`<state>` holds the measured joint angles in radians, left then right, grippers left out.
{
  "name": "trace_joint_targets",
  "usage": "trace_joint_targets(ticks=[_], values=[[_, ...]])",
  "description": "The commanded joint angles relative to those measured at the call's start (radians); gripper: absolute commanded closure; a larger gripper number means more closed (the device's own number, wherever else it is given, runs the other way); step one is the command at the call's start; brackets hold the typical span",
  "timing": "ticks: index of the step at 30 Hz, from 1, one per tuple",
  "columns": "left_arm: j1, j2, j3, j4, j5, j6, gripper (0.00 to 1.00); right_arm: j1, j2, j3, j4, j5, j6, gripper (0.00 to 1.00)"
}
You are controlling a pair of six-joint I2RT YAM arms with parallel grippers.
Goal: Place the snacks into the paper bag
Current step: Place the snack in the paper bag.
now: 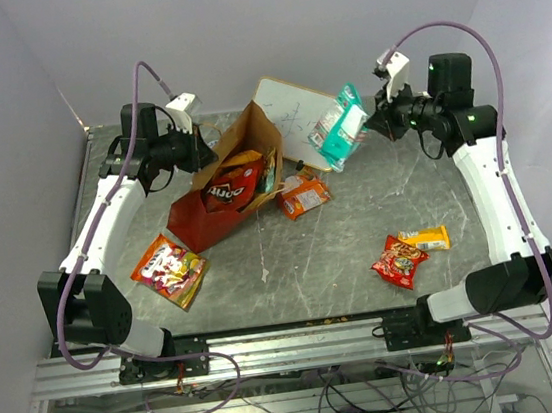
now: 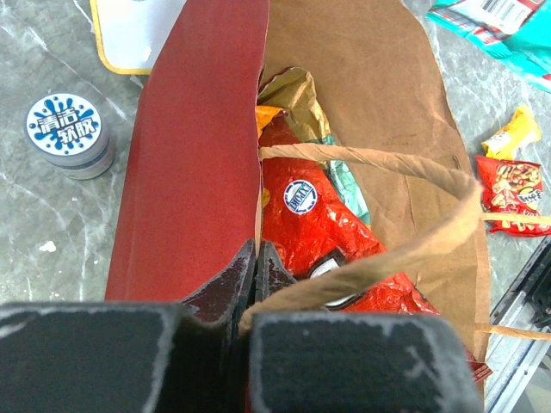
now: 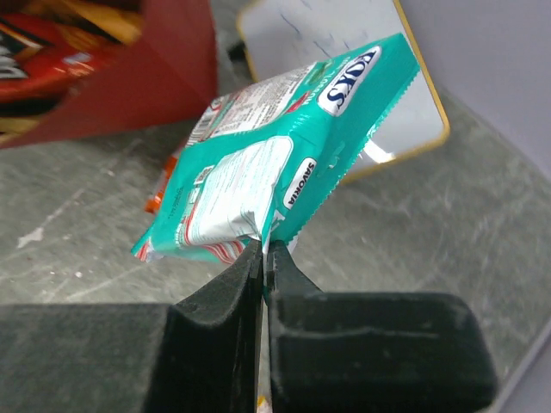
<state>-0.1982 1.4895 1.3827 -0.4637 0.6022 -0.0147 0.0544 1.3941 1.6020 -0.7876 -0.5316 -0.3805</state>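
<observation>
The red paper bag [image 1: 196, 211] lies tilted on the table, its brown mouth open toward the back, with a large red chip bag [image 1: 228, 187] inside. My left gripper [image 2: 256, 258] is shut on the bag's red wall at the rim [image 2: 198, 155]; a loop handle [image 2: 379, 159] crosses the mouth. My right gripper [image 3: 265, 254] is shut on a teal snack packet [image 3: 267, 172] and holds it in the air, right of the bag [image 1: 340, 128]. An orange packet [image 1: 304, 195], a red packet [image 1: 398, 260], a yellow bar [image 1: 423, 239] and a red-orange packet [image 1: 169, 269] lie on the table.
A white writing board [image 1: 295, 118] lies behind the bag and under the held packet. A small round tin [image 2: 69, 133] with a blue label stands left of the bag. The table's metal rail [image 1: 293, 340] runs along the near edge.
</observation>
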Motion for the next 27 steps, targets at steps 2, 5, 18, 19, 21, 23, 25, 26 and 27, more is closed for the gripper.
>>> trace_joint_targets(ticks=[2, 5, 18, 19, 21, 23, 25, 26, 27], values=[[-0.009, -0.026, 0.010, 0.027, -0.031, 0.039, 0.93, 0.097, 0.007, 0.087, 0.101, -0.154, 0.051, 1.00], [-0.010, -0.034, 0.003, 0.030, -0.045, 0.045, 0.93, 0.146, 0.014, 0.107, 0.150, -0.189, 0.082, 1.00], [-0.014, -0.057, 0.005, 0.033, -0.027, 0.046, 0.93, 0.322, 0.119, 0.239, 0.207, -0.119, 0.183, 1.00], [-0.014, -0.059, 0.004, 0.035, -0.021, 0.045, 0.93, 0.331, 0.134, 0.248, 0.203, -0.114, 0.197, 1.00], [-0.014, -0.065, -0.004, 0.046, -0.009, 0.042, 0.93, 0.350, 0.160, 0.257, 0.206, -0.096, 0.234, 1.00], [-0.015, -0.070, -0.010, 0.050, 0.000, 0.045, 0.93, 0.363, 0.184, 0.248, 0.225, -0.080, 0.285, 1.00], [-0.017, -0.074, -0.011, 0.050, 0.002, 0.049, 0.93, 0.375, 0.198, 0.230, 0.245, -0.083, 0.329, 1.00], [-0.017, -0.077, -0.012, 0.052, 0.002, 0.052, 0.93, 0.383, 0.200, 0.214, 0.260, -0.080, 0.348, 1.00], [-0.018, -0.080, -0.014, 0.056, 0.001, 0.056, 0.93, 0.396, 0.202, 0.199, 0.273, -0.073, 0.364, 1.00]])
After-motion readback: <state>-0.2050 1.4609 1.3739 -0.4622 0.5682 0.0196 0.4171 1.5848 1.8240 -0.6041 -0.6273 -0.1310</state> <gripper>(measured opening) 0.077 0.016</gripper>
